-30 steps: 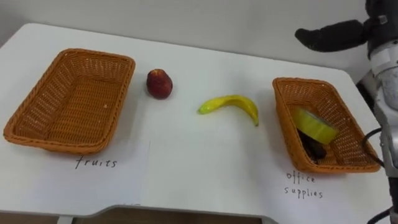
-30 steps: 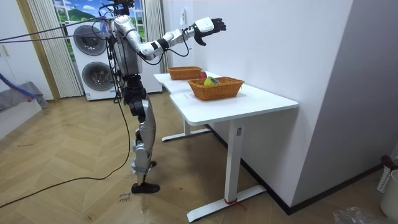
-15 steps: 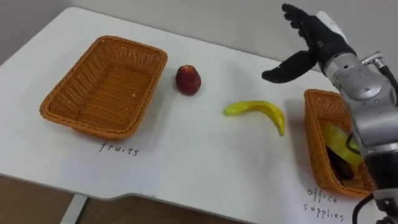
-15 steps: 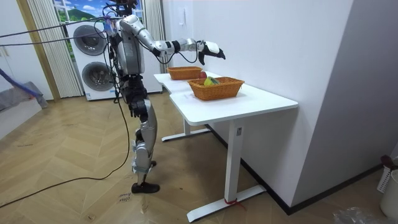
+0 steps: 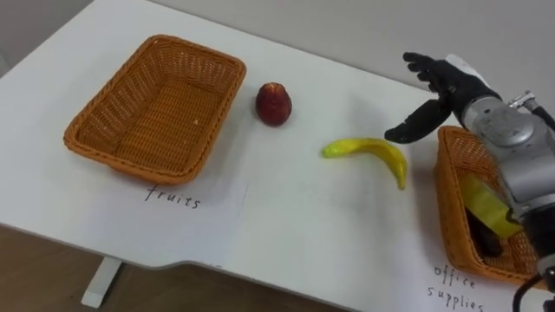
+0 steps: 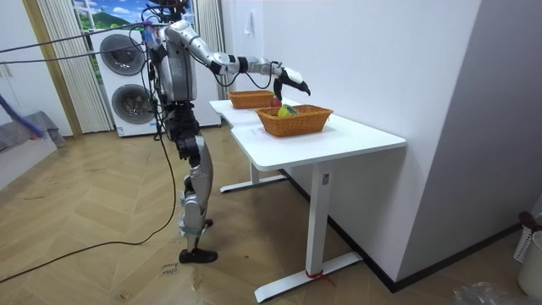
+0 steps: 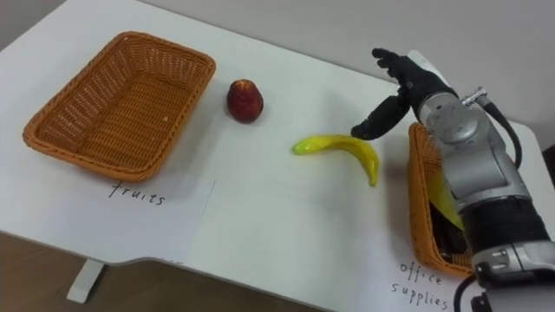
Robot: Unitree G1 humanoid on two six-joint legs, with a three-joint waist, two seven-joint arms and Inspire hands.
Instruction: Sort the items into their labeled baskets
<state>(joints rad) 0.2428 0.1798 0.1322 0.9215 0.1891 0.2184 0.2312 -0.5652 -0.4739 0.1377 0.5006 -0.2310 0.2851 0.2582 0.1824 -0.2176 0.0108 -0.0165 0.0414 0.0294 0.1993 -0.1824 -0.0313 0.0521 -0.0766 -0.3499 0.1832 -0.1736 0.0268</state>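
A yellow banana (image 5: 371,152) lies on the white table (image 5: 286,225) between two wicker baskets. A red apple (image 5: 273,103) sits beside the empty fruits basket (image 5: 156,106) at the left. The office supplies basket (image 5: 464,217) at the right holds a yellow tape roll (image 5: 484,206) and a dark item (image 5: 490,243). My right hand (image 5: 434,94) hovers open just right of and above the banana, fingers spread, apart from it. The room view has me standing at the table's long front side with the right arm (image 6: 246,63) stretched over it.
Paper labels lie in front of each basket (image 5: 173,196). A wall runs close behind the table's far edge. Bare tabletop stretches between the baskets in front of the banana. Washing machines (image 6: 127,85) stand behind me.
My right hand has come down from high above the table toward the banana. The head camera has shifted, so the whole scene sits further right.
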